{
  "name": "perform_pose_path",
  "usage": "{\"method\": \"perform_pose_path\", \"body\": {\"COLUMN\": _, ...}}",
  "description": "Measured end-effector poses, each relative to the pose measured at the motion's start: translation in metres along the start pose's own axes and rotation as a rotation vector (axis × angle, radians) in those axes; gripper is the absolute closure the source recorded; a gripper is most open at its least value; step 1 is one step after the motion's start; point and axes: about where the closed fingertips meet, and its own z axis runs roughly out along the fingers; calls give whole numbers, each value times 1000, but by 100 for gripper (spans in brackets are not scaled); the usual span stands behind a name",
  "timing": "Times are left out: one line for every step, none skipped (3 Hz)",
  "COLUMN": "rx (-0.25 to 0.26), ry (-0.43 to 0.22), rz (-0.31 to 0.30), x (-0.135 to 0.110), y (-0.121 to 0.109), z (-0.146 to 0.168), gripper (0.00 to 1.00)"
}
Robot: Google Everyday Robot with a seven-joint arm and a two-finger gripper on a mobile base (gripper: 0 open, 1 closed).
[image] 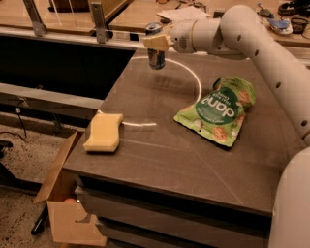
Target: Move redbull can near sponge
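The redbull can [155, 57] is a slim blue and silver can at the far left part of the dark table [160, 150]. My gripper [154, 42] reaches in from the right, and its tan fingers [156, 41] are shut around the can's upper half. The can hangs upright a little above the tabletop, with its shadow below it. The pale yellow sponge [103, 132] lies flat near the table's front left corner, well apart from the can and nearer to the camera.
A green snack bag [217, 110] lies on the right half of the table. A white arc [196, 80] is marked on the tabletop. A tan cardboard box [63, 206] stands open on the floor at the lower left. A cluttered bench [203, 7] runs behind.
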Motion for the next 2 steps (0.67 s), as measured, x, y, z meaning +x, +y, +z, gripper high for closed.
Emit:
{"method": "perform_pose_path", "body": {"rx": -108, "ry": -18, "rz": 9, "x": -48, "y": 22, "z": -46, "gripper": 100}}
{"method": "perform_pose_path", "body": {"rx": -234, "ry": 12, "rz": -69, "x": -43, "y": 69, "z": -69, "gripper": 100}}
